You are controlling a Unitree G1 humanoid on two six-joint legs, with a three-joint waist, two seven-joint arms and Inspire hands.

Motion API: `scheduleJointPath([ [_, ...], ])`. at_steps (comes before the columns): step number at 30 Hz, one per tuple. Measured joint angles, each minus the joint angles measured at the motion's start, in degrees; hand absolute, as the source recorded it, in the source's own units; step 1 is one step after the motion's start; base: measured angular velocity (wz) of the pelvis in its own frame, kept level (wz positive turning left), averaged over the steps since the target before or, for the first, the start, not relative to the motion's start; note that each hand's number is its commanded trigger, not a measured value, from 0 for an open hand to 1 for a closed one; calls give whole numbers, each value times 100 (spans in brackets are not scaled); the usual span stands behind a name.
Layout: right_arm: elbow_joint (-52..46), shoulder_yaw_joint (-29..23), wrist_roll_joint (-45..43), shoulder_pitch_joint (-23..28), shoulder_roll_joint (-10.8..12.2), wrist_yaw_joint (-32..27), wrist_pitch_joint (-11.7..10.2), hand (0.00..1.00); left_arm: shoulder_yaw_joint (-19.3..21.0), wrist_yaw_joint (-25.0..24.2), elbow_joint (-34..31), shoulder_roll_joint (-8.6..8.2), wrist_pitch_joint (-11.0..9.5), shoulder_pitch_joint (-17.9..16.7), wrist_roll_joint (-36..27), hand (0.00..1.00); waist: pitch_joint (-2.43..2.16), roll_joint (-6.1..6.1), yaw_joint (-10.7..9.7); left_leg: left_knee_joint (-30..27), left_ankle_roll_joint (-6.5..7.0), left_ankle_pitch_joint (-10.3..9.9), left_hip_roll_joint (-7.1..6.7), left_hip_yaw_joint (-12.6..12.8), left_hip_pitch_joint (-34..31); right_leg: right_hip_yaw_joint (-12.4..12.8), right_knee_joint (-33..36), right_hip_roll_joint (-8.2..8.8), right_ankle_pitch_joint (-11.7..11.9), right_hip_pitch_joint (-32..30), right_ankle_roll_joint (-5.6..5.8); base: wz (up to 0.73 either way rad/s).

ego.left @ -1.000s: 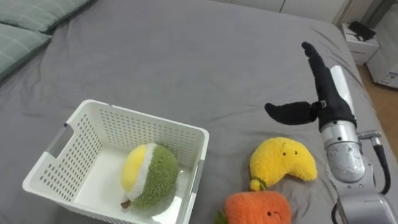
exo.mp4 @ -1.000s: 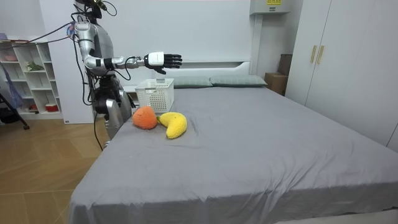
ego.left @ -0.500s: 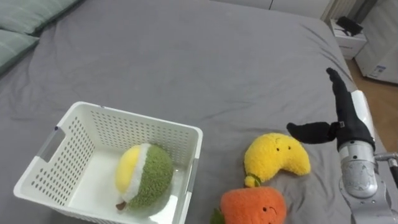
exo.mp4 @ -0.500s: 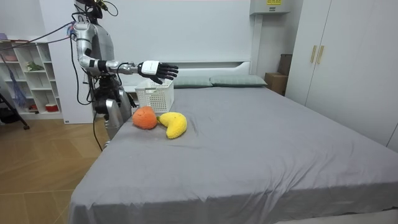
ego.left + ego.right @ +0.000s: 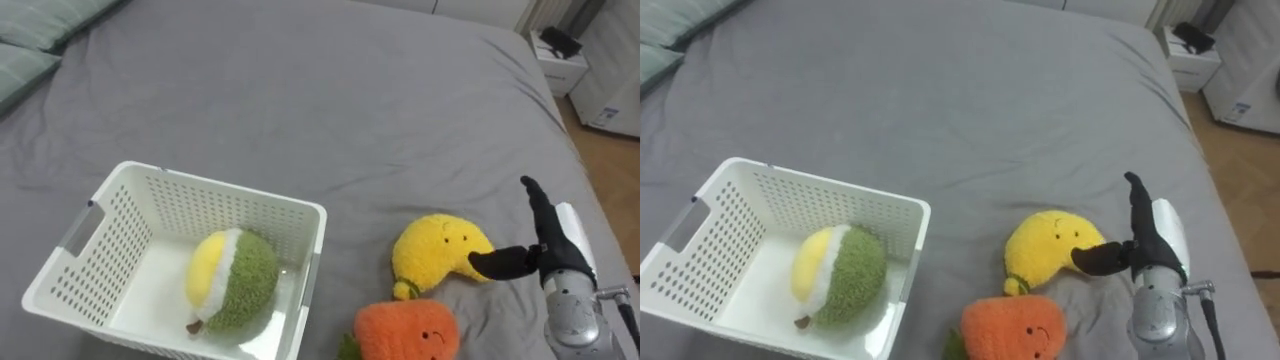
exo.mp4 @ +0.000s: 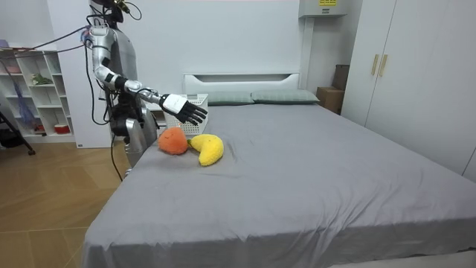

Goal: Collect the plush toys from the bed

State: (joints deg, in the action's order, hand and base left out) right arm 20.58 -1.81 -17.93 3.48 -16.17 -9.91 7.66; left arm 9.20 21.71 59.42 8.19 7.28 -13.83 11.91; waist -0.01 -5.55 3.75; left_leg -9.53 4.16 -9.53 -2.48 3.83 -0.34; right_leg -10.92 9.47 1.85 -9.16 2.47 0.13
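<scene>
A yellow banana plush toy (image 5: 444, 255) and an orange plush toy (image 5: 408, 332) lie side by side on the grey bed (image 5: 330, 110), near its edge. A white perforated basket (image 5: 110, 240) stands to their left with a green-and-yellow plush toy (image 5: 232, 281) inside. My right hand (image 5: 545, 245) is open, fingers straight, still well above the bed, its thumb only overlapping the banana toy's right end in my view. In the room view the right hand (image 6: 187, 109) hangs above the banana toy (image 6: 208, 148) and orange toy (image 6: 172, 141), in front of the basket (image 6: 186, 112).
Green pillows (image 5: 35, 45) lie at the head of the bed on the left. A white nightstand (image 5: 558, 62) stands past the bed's far right corner. White shelves (image 6: 33, 93) stand behind me and wardrobes (image 6: 401, 74) line the room view's right.
My right hand has come down and back from high over the bed to a height still well above the banana toy. The toys and basket have kept their places; the camera shifted slightly.
</scene>
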Motion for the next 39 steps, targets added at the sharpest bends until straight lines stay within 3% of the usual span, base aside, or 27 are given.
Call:
scheduleJointPath([
  [4, 339, 71, -60, -468, -9, -60, -24, 0, -116, -81, 56, 72, 6, 124, -130, 0, 12, 55, 12, -28, 7, 80, -1, -3, -331, -24, 56, -3, 46, -369, -15, 2],
  [13, 1711, 548, -36, -1657, -95, -175, -196, 0, -418, -174, 230, 174, -93, 684, -463, 0, 41, -19, 156, -165, -5, 126, -22, -245, -926, -255, 16, 3, 69, -794, -29, 16],
  [24, 3114, 750, 109, -2363, -196, -185, -408, 0, -741, -223, 565, 227, -260, 891, -751, 0, 120, -8, 346, -180, -1, 144, -44, -363, -1158, -516, 17, 60, 66, -972, -25, 7],
  [28, 3489, 748, 111, -2708, -256, -220, -459, 0, -772, -225, 655, 241, -270, 1058, -790, 0, 131, -34, 358, -193, -13, 190, -58, -445, -1333, -646, 28, 69, 67, -1108, -26, 12],
  [39, 3973, 1197, -288, -2815, -422, -241, -522, 0, -992, -227, 659, 279, -278, 1100, -791, 0, 140, -49, 471, -187, -20, 196, -62, -469, -1394, -664, 23, 69, 67, -1162, -26, 1],
])
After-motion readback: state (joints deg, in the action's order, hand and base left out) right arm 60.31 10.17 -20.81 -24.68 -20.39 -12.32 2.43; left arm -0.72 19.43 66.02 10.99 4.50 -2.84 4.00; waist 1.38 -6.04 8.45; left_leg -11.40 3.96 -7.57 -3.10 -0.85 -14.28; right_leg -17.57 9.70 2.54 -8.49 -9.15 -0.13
